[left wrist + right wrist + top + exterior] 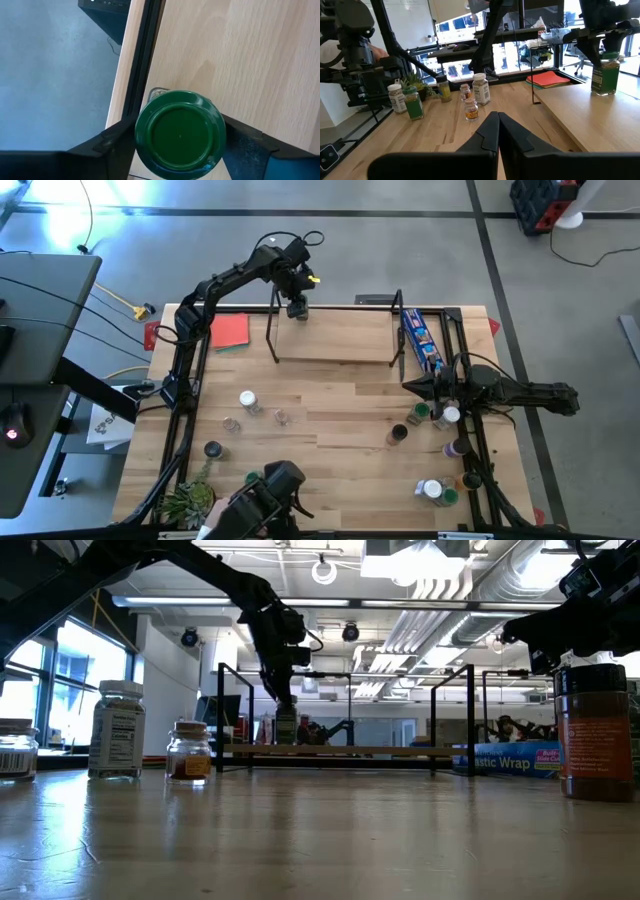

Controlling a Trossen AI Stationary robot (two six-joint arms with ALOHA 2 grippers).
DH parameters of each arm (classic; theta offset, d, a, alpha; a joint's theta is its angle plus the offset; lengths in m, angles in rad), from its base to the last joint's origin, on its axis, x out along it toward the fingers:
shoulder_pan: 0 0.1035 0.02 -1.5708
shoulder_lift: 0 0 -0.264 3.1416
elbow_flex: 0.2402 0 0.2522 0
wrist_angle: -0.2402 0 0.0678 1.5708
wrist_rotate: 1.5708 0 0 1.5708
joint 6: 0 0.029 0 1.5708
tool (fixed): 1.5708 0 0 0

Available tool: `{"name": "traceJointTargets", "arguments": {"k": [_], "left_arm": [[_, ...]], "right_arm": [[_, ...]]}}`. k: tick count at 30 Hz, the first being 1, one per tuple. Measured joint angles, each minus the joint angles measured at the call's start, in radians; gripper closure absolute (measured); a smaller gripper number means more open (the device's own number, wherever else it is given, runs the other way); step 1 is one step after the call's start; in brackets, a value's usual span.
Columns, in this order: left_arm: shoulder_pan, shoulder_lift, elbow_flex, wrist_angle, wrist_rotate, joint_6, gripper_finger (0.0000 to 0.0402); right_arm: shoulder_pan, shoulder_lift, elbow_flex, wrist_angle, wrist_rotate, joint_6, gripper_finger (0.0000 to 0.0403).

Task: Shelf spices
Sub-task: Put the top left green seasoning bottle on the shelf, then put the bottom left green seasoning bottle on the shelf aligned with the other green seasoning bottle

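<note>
my left gripper (180,145) straddles a round green-lidded jar (180,134) on the pale wood shelf (240,60), fingers wide beside it; whether they grip, i cannot tell.

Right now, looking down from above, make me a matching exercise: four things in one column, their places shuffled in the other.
1 green-lidded jar
2 blue packet
3 red square
4 plant

A bottom left corner of the table, high view
B standing on the shelf
C beside the shelf's right end
D beyond the shelf's left end

Pairs: 1-B, 2-C, 3-D, 4-A
</note>
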Motion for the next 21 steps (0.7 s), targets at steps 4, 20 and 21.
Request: {"name": "traceJointTargets", "arguments": {"k": [4, 20, 21], "left_arm": [[0.000, 0.000, 0.000, 0.000, 0.000, 0.000, 0.0130], [-0.016, -0.239, 0.000, -0.053, -0.073, -0.019, 0.0127], [-0.025, -0.268, 0.000, -0.077, -0.072, -0.034, 0.0127]], "right_arm": [[0.000, 0.000, 0.000, 0.000, 0.000, 0.000, 0.0403], [0.000, 0.000, 0.000, 0.000, 0.000, 0.000, 0.0403], [0.000, 0.000, 0.000, 0.000, 0.000, 0.000, 0.0403]]}}
